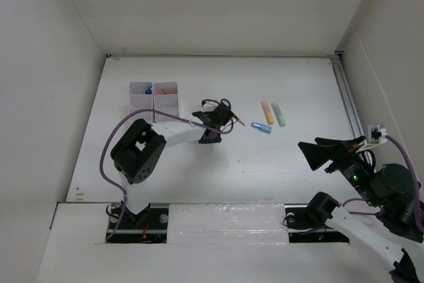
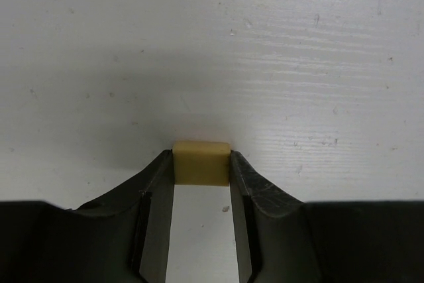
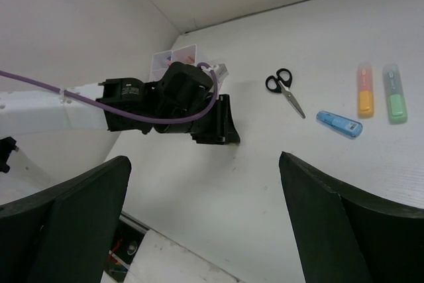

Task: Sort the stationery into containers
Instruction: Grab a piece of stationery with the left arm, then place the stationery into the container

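Note:
A small yellow eraser [image 2: 201, 167] rests on the white table, and my left gripper [image 2: 201, 155] is shut on it, both fingertips pressing its sides. From above, that gripper [image 1: 211, 138] points down at the table just right of the white six-compartment organizer [image 1: 154, 105]. Black-handled scissors [image 3: 285, 88] lie to its right. Further right lie the blue marker [image 1: 261, 128], the orange marker [image 1: 267, 112] and the green marker [image 1: 279, 114]. My right gripper [image 1: 313, 157] hangs wide open and empty at the near right, its fingertips [image 3: 119, 167] framing the scene.
The organizer's back compartments hold a blue-capped bottle [image 1: 148, 89] and pink pens [image 1: 165, 89]. White walls close in the table on three sides. A purple cable [image 1: 109, 144] loops beside the left arm. A rail [image 1: 346, 94] runs along the table's right edge.

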Controlling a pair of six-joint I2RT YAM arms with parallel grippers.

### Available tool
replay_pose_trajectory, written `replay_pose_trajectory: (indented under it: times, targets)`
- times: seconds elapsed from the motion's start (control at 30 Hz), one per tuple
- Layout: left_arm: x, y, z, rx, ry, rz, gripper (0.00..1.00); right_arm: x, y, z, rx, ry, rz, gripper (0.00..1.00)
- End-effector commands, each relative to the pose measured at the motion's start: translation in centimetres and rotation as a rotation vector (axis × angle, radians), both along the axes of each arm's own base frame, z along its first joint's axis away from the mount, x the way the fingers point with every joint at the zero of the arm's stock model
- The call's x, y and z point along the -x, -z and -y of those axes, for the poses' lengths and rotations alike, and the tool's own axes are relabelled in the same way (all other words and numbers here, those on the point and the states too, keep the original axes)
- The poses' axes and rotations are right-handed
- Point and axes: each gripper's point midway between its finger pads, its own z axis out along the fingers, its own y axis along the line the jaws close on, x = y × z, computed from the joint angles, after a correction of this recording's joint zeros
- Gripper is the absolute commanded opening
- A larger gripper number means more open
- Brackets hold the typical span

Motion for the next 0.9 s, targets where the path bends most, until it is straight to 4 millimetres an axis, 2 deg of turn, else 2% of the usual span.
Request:
replay_pose_trajectory:
  times: [0.0,0.13,0.2,0.23,0.27,0.4,0.43,0.47,0.5,0.53,0.57,0.6,0.63,0.67,0.7,0.77,0.8,0.83,0.87]
  targets:
    - [-1.0,-5.2,-0.5,0.038,-0.045,0.082,0.0,0.0,-0.8,0.2,-0.017,0.004,0.021,1.0]
    - [-3.9,-10.1,-3.1,0.065,-0.148,0.196,0.0,0.0,-1.1,0.2,-0.024,0.004,0.027,1.0]
    - [-5.1,-12.9,-3.2,0.1,-0.174,0.262,0.0,0.1,-1.3,0.0,-0.031,-0.005,0.035,1.0]
    - [-5.5,-13.9,-4.1,0.088,-0.2,0.283,0.0,0.0,-1.2,-0.2,-0.025,-0.006,0.029,1.0]
    - [-6.2,-15.7,-3.8,0.107,-0.209,0.315,0.0,0.0,-1.2,-0.2,-0.025,-0.006,0.028,1.0]
    - [-8.5,-18.8,-7.7,0.071,-0.341,0.382,0.0,-0.1,-1.4,-0.2,-0.017,-0.005,0.033,1.0]
    - [-9.0,-18.7,-8.6,0.082,-0.369,0.376,0.0,-0.1,-1.4,-0.2,-0.017,-0.005,0.033,1.0]
    - [-10.2,-18.9,-10.5,0.099,-0.422,0.381,0.0,-0.1,-1.4,-0.2,-0.017,-0.005,0.033,1.0]
    - [-10.6,-19.6,-11.1,0.144,-0.435,0.386,0.0,0.0,-1.4,-0.3,-0.017,-0.014,0.033,1.0]
    - [-10.8,-19.3,-12.4,0.149,-0.46,0.382,0.0,0.0,-1.4,-0.3,-0.017,-0.015,0.033,1.0]
    - [-11.3,-20.1,-14.9,0.173,-0.527,0.405,0.0,0.0,-1.4,-0.3,-0.017,-0.015,0.033,1.0]
    - [-11.7,-20.8,-15.8,0.201,-0.555,0.419,0.0,0.1,-1.8,-0.1,-0.014,-0.014,0.045,1.0]
    - [-11.7,-21.0,-18.4,0.203,-0.61,0.427,0.0,0.1,-1.5,-0.1,-0.006,-0.014,0.037,1.0]
    - [-11.8,-20.7,-18.2,0.212,-0.603,0.422,0.0,0.1,-1.5,-0.1,-0.006,-0.014,0.037,1.0]
    - [-12.0,-21.1,-20.4,0.207,-0.655,0.437,0.0,0.1,-1.5,-0.1,-0.006,-0.014,0.037,1.0]
    - [-11.7,-20.6,-22.4,0.198,-0.698,0.429,0.0,0.1,-1.5,-0.1,-0.006,-0.014,0.037,1.0]
    - [-11.7,-20.7,-24.2,0.202,-0.747,0.447,0.0,0.2,-1.8,0.0,-0.005,-0.014,0.048,1.0]
    - [-11.6,-20.8,-24.8,0.212,-0.758,0.452,0.0,0.2,-1.8,0.0,-0.005,-0.014,0.048,1.0]
    - [-11.2,-19.5,-25.6,0.2,-0.787,0.428,0.0,0.2,-1.8,0.0,-0.005,-0.014,0.048,1.0]
